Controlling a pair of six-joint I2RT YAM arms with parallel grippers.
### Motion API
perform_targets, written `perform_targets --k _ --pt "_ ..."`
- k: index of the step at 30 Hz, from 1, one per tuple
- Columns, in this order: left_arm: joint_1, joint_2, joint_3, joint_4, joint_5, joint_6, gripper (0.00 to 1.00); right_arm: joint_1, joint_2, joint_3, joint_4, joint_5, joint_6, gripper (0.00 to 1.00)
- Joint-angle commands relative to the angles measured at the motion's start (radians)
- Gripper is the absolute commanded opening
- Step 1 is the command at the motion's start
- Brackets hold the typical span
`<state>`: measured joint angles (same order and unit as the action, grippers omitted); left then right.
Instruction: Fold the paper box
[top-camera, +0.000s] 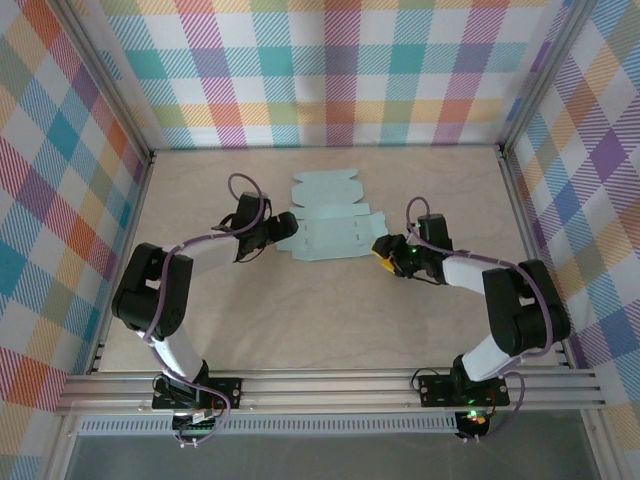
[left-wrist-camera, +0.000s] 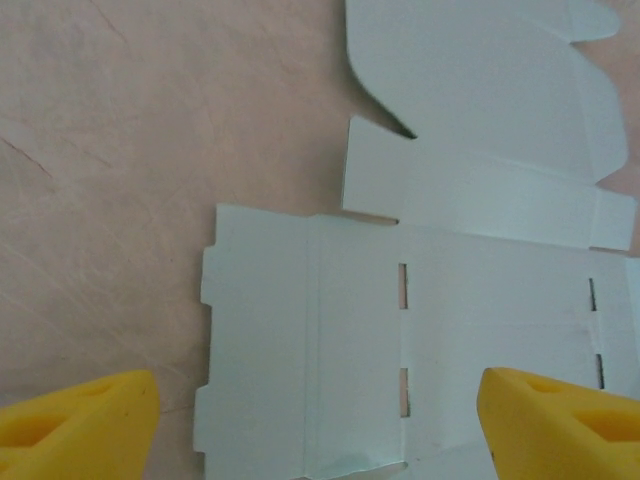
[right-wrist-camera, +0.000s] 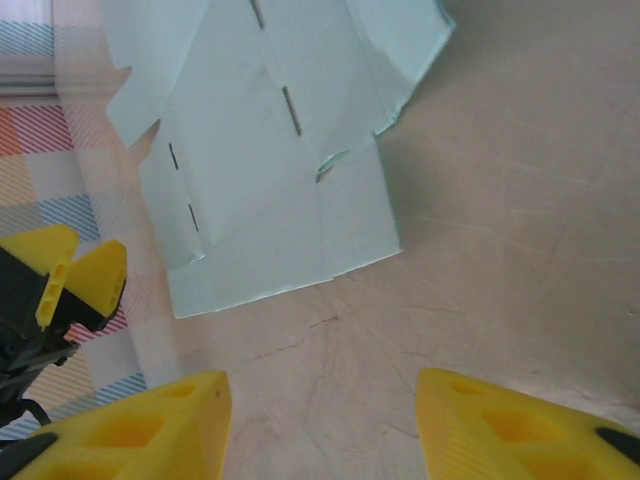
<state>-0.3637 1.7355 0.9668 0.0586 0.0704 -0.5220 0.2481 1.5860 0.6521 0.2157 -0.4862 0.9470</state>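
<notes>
Flat on table (top-camera: 300, 310): paper box (top-camera: 325, 228). Apart over sheet's left end: left gripper (left-wrist-camera: 320, 400). Apart over bare table alongside: right gripper (right-wrist-camera: 320, 400).

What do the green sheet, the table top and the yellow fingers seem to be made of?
The sheet looks like thin card, matte pale mint: clean die-cut edges, slots and crease lines suggest it. The table is beige with marbled veins and a slight sheen, perhaps laminate or vinyl; the look leaves it open. The fingers look like bright yellow plastic, with shaped hollows in them.
</notes>
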Motion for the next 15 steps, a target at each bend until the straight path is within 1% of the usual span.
perform_targets --k 1,7,12,15 --pt "-0.018 0.022 0.006 0.035 0.018 -0.033 0.83 0.003 0.043 -0.005 0.145 -0.024 0.109 0.48" --pt "-0.023 0.052 -0.008 0.073 0.029 -0.053 0.82 0.005 0.142 0.027 0.214 -0.044 0.159 0.39" --pt "-0.024 0.071 -0.014 0.107 0.056 -0.078 0.81 0.005 0.204 0.076 0.205 -0.048 0.145 0.35" --pt "-0.027 0.067 -0.015 0.110 0.060 -0.081 0.81 0.005 0.233 0.109 0.185 -0.054 0.121 0.29"
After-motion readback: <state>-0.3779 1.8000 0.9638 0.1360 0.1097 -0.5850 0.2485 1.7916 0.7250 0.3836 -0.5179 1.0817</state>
